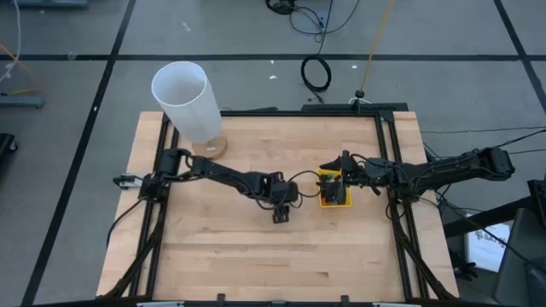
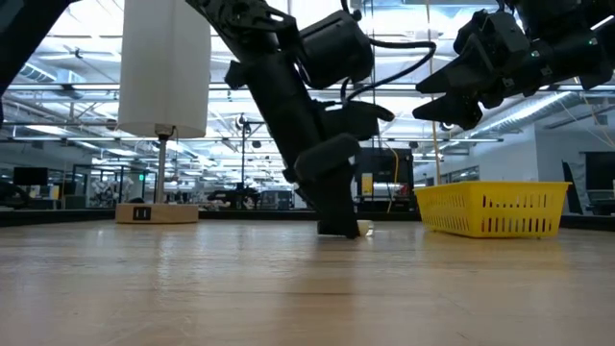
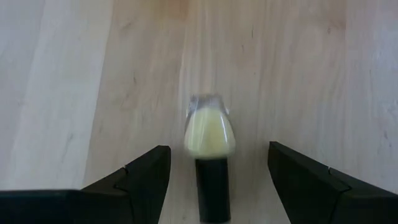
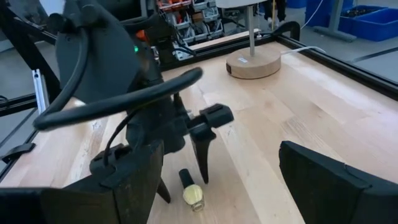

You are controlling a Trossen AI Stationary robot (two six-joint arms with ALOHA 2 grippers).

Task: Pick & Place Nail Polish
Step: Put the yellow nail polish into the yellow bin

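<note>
A small yellow nail polish bottle (image 3: 210, 134) is seen lying on its side on the wooden worktop (image 1: 222, 247), near the middle. The left pincer (image 3: 214, 180) is set low over it with its fingers apart, one on each side, so it can likely be closed on the bottle. The right pincer (image 2: 452, 101) is held open above the yellow bin (image 2: 492, 208), where the bottle is probably meant to go. A big white cylinder (image 1: 185, 100) is stood at a far corner, and a large hall is seen behind
</note>
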